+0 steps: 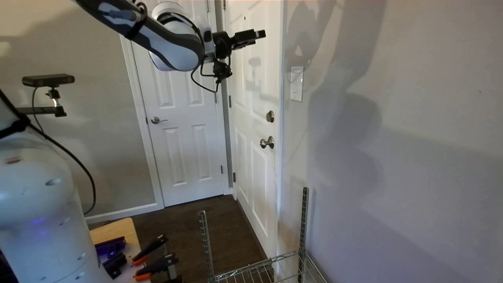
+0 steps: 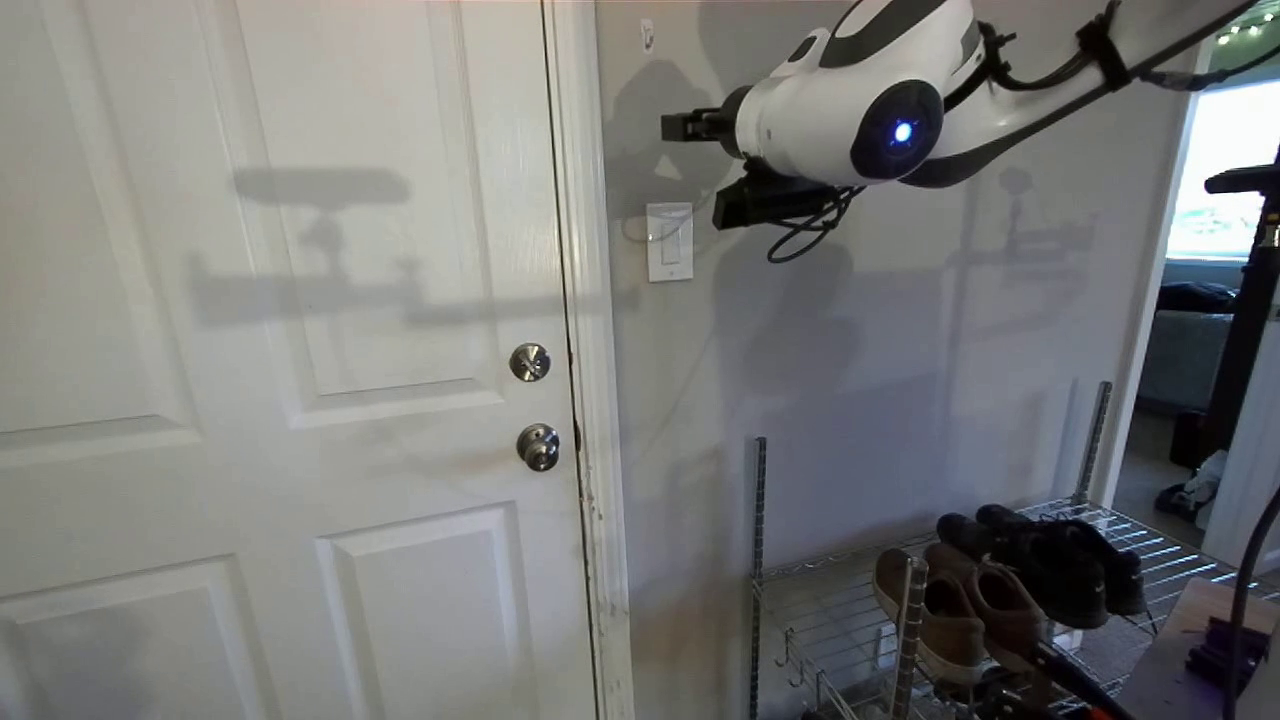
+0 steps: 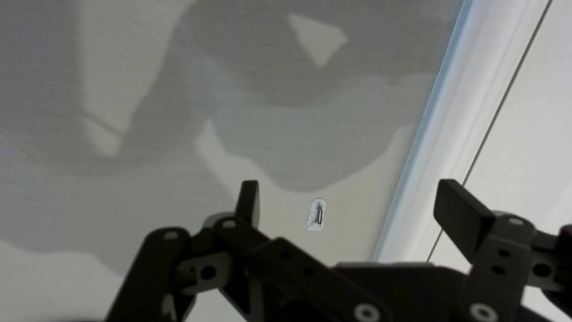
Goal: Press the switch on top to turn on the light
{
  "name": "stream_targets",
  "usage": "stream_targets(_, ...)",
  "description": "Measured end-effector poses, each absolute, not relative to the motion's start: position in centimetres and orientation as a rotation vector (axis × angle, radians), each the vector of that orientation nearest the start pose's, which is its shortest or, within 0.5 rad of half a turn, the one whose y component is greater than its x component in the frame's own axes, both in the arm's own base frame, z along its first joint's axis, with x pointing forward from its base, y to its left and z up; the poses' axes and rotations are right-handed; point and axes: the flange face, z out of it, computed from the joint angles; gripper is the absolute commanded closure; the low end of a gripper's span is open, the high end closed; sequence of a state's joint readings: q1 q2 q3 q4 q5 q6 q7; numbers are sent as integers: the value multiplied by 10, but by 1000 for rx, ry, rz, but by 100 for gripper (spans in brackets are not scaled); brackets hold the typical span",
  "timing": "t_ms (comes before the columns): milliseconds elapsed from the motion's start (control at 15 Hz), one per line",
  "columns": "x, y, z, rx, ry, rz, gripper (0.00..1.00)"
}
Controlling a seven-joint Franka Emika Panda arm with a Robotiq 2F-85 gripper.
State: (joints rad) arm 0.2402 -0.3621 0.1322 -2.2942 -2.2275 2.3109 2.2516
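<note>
The switch is a small white upright plate on the grey wall beside the white door's frame. It shows in both exterior views point(image 1: 296, 83) point(image 2: 670, 242). It is out of the wrist view. My gripper point(image 1: 261, 34) is above the switch's height and apart from the wall; an exterior view also shows the gripper point(image 2: 680, 127) above the plate. In the wrist view the gripper point(image 3: 349, 197) has its two black fingers spread wide with nothing between them. A small clear hook point(image 3: 316, 215) on the wall behind shows between the fingers; it also shows above the switch point(image 2: 647, 36).
The white door point(image 2: 400, 420) has a deadbolt point(image 2: 530, 362) and a round metal knob point(image 2: 538, 447). A wire rack point(image 2: 830, 610) with several shoes point(image 2: 1030, 575) stands against the wall below. A stand-mounted camera point(image 1: 48, 80) and a bench with clamps point(image 1: 155, 265) are near the arm's base.
</note>
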Motion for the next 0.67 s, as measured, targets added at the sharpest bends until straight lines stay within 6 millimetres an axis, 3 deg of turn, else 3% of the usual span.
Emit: stream_targets(667,461,148,545,-2232,310,-2575,0)
